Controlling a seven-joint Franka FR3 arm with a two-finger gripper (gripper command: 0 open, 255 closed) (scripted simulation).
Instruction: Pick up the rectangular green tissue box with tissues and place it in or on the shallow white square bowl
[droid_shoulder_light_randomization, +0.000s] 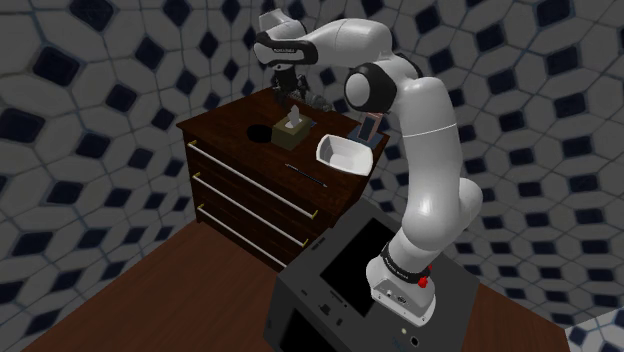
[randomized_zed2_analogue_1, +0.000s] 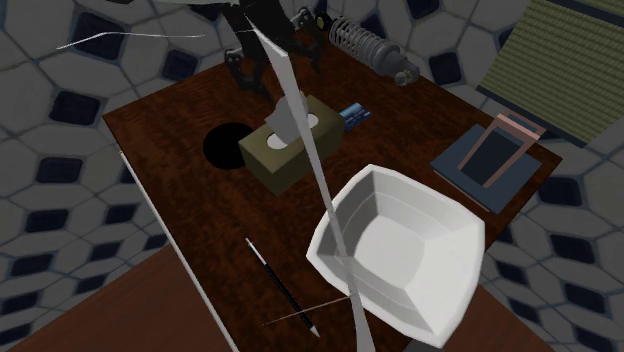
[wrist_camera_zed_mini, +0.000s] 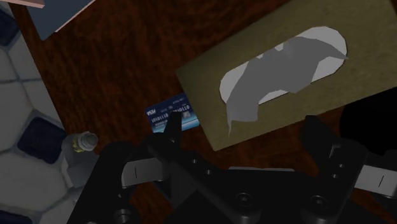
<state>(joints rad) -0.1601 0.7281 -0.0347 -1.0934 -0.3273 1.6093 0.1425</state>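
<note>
**A:** Shoulder view first. Where is the box?

**B:** The olive-green tissue box (droid_shoulder_light_randomization: 293, 128) sits on the dark chest of drawers (droid_shoulder_light_randomization: 225, 135), not lifted. The end effector (droid_shoulder_light_randomization: 288, 88) hangs just above it. The white bowl (droid_shoulder_light_randomization: 345, 152) is near, toward this view's right.

**A:** And the second exterior view?

**B:** The end effector (randomized_zed2_analogue_1: 272, 65) is over the box's far end, and the tissue box (randomized_zed2_analogue_1: 290, 148) lies slantwise to the bowl (randomized_zed2_analogue_1: 400, 245). A blue card (randomized_zed2_analogue_1: 352, 113) touches or nearly touches one side of the box. There is a black disc (randomized_zed2_analogue_1: 228, 147) on the other side, a pen (randomized_zed2_analogue_1: 280, 285) near the front edge, and a framed panel (randomized_zed2_analogue_1: 490, 160) beyond the bowl. A ribbed metal part (randomized_zed2_analogue_1: 370, 45) lies behind.

**A:** Anything blocking the carry?

**B:** I judge not, since the stretch between box and bowl looks bare.

**A:** Wrist view?

**B:** The end effector (wrist_camera_zed_mini: 245, 137) is open, with its fingers (wrist_camera_zed_mini: 172, 127) apart and touching nothing. The tissue box (wrist_camera_zed_mini: 286, 70) is offset, with only one corner between them. I'd centre over the box, square the jaws across its narrow width, then descend. One finger is over the blue card (wrist_camera_zed_mini: 170, 113), so it could catch the card on closing.
</note>
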